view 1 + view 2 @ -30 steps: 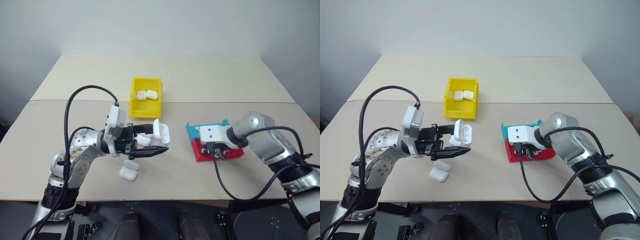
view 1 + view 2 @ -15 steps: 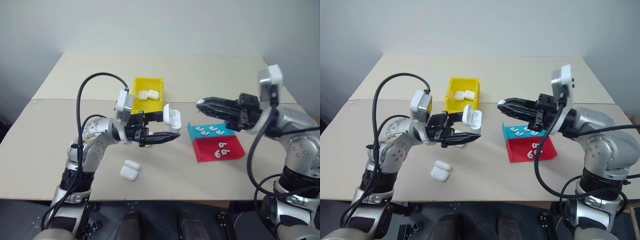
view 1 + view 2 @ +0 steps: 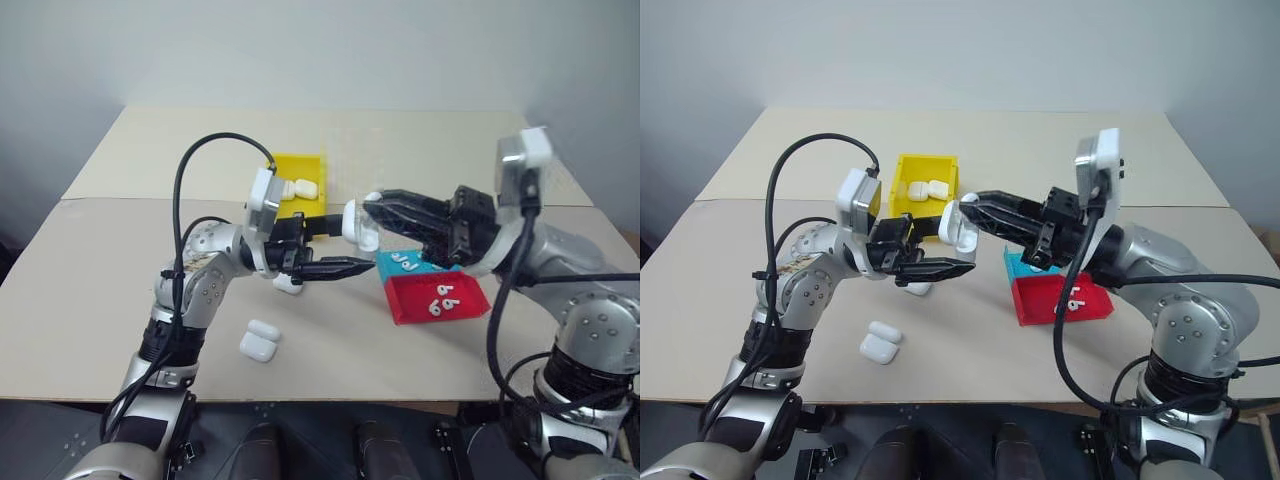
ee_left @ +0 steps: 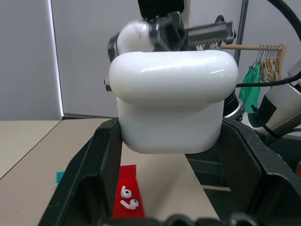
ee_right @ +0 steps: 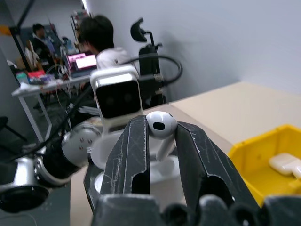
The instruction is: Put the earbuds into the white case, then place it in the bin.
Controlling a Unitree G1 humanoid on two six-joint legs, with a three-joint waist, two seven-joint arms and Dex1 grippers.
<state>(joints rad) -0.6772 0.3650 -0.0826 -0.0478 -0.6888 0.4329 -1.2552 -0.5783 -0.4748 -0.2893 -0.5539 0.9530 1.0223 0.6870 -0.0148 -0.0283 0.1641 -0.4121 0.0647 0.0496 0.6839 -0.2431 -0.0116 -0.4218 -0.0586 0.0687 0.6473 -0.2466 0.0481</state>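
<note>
My left gripper [image 3: 958,245] is shut on an open white case [image 3: 355,224], held above the table in front of the yellow bin [image 3: 281,165]. From the right, my right gripper [image 3: 372,202] is shut on one white earbud [image 5: 161,126], its tips right at the open case; I cannot tell whether the earbud touches it. In the left wrist view the case [image 4: 171,99] sits between the black fingers [image 4: 89,179]. More earbuds [image 3: 440,297] lie in the trays. Two closed cases [image 3: 295,188] lie in the bin.
A teal tray [image 3: 385,265] and a red tray [image 3: 410,305] sit right of centre under my right arm. One closed case [image 3: 259,340] lies near the front edge, another [image 3: 288,283] under my left gripper. People sit at a desk [image 5: 70,70] beyond the table.
My right gripper rose from the trays, turned and swung left with an earbud up to the open case. My left gripper carried the case slightly right and up.
</note>
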